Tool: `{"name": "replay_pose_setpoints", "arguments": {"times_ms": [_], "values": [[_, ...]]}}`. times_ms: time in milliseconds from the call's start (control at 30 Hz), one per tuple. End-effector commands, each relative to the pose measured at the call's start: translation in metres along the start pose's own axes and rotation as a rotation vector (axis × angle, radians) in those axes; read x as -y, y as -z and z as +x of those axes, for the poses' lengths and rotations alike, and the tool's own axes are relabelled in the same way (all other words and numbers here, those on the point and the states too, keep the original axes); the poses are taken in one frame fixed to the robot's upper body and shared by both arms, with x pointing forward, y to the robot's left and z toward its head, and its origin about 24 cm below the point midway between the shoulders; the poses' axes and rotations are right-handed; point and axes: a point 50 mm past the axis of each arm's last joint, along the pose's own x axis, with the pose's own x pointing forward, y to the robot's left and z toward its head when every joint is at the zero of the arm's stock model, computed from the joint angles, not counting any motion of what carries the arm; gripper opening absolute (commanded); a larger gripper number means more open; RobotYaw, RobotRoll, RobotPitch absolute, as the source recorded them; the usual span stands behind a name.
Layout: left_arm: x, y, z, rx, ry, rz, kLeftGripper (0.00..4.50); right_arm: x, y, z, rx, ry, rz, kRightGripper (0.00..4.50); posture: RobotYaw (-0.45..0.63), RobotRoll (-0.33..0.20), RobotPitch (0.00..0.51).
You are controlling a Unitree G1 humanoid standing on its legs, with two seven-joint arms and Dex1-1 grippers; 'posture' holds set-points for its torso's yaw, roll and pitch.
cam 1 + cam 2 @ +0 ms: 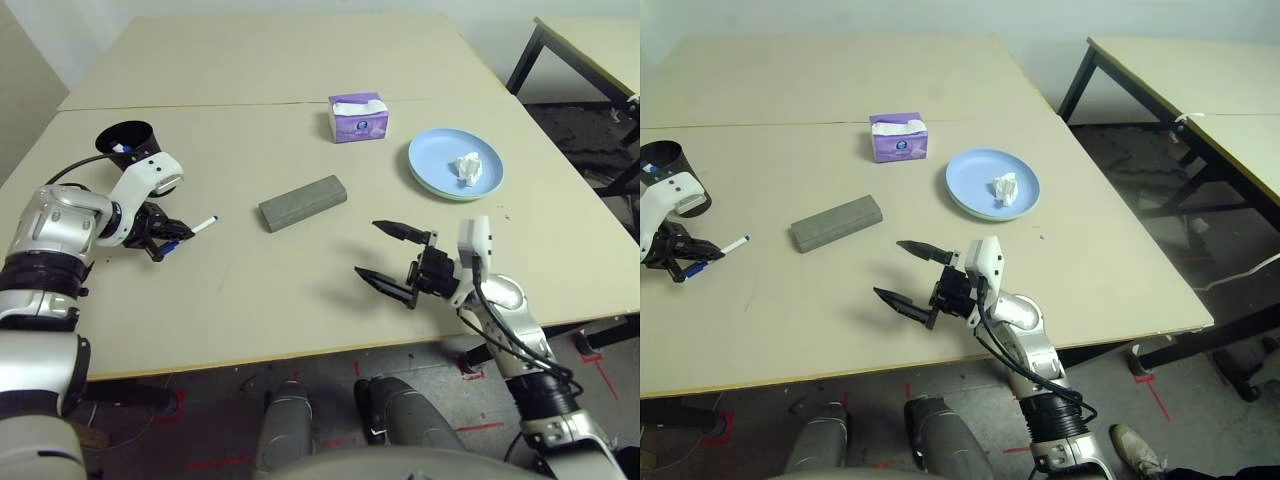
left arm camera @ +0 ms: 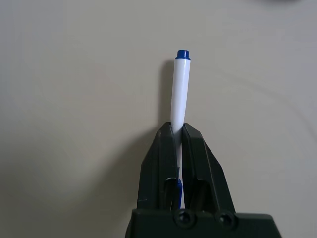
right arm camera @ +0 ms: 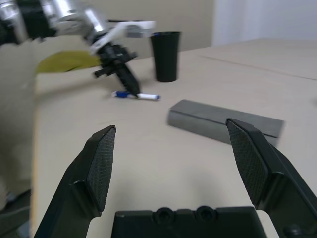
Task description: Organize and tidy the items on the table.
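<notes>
Nearest the robot, the right gripper [image 1: 375, 252] is hovering over the table [image 1: 240, 300] with its two fingers standing wide apart and nothing between them. On the robot's left, the left gripper [image 1: 170, 243] is pinching a white marker [image 1: 205, 225] with a blue cap. Between the grippers and slightly farther off, the grey glasses case [image 1: 303, 203] is lying slantwise. The light-blue plate [image 1: 437, 150], stacked on a green plate [image 1: 432, 188], is holding a crumpled tissue [image 1: 469, 168]. The black cup [image 1: 126, 136] is standing beyond the left gripper, with a blue-capped marker [image 1: 121, 148] inside. Farther away, a purple tissue box [image 1: 358, 124] is sitting near the table's seam.
</notes>
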Motion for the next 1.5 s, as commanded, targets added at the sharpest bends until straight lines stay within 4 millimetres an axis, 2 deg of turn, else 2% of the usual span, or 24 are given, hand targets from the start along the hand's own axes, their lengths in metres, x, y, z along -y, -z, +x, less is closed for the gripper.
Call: {"name": "replay_pose_setpoints", "arguments": {"times_ms": [33,167,367,533,600,700,833,1033,1267,1500], "values": [[0.005,-0.008,-0.012,0.077,0.039,0.013,0.01,0.004,-0.001,-0.001,0.005,0.036,0.014,4.5,-0.06,0.0,0.135],[0.011,-0.026,-0.029,0.274,0.05,-0.01,0.01,0.003,0.0,-0.002,-0.004,0.035,0.019,4.5,-0.06,0.0,0.133],[0.015,-0.046,-0.066,0.66,-0.034,-0.087,0.01,0.0,0.003,-0.005,-0.02,0.021,0.028,4.5,-0.03,0.0,0.131],[0.006,-0.043,-0.096,0.929,-0.235,-0.196,0.01,-0.004,0.008,-0.004,-0.027,-0.006,0.043,4.5,0.0,0.0,0.132],[0.003,-0.04,-0.105,0.991,-0.311,-0.238,0.01,-0.004,0.009,-0.003,-0.027,-0.015,0.045,4.5,0.01,0.0,0.128],[-0.008,-0.024,-0.113,0.994,-0.478,-0.294,0.01,-0.002,0.009,-0.002,-0.024,-0.02,0.045,4.5,0.02,0.0,0.125],[-0.017,-0.008,-0.118,0.98,-0.654,-0.302,0.01,0.0,0.008,0.0,-0.025,-0.029,0.039,4.5,0.03,0.0,0.123],[-0.029,-0.009,-0.122,1.07,-0.794,-0.321,0.01,0.002,0.007,0.0,-0.03,-0.036,0.037,4.5,0.04,0.0,0.12],[-0.041,-0.022,-0.109,1.094,-0.827,-0.296,0.01,0.002,0.007,0.0,-0.039,-0.042,0.032,4.5,0.02,0.0,0.121],[-0.054,-0.035,-0.088,1.116,-0.771,-0.339,0.01,0.001,0.004,-0.003,-0.033,-0.024,0.027,4.5,-0.01,0.0,0.124]]}}
